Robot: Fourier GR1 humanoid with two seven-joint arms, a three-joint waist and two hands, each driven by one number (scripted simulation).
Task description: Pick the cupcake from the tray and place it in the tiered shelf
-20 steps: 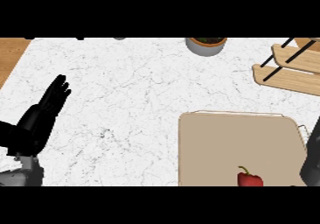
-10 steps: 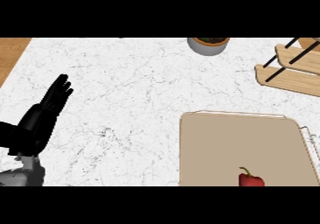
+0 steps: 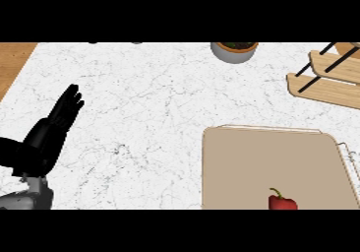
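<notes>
The beige tray point(image 3: 270, 162) lies at the lower right of the white marble counter. No cupcake shows anywhere in the head view. A red bell pepper point(image 3: 282, 202) sits near the tray's lower edge. The wooden tiered shelf point(image 3: 335, 81), with black rods, stands at the upper right, partly cut off by the picture's edge. My left hand point(image 3: 45, 140) rests open at the far left with its fingers pointing up, far from the tray. My right hand is out of sight.
A grey pot with a plant point(image 3: 234, 49) stands at the counter's far edge, left of the shelf. A wooden strip point(image 3: 9, 64) borders the counter at the upper left.
The dark shape of my right arm at the right edge beside the tray has slid out of the picture. My left hand has barely moved.
</notes>
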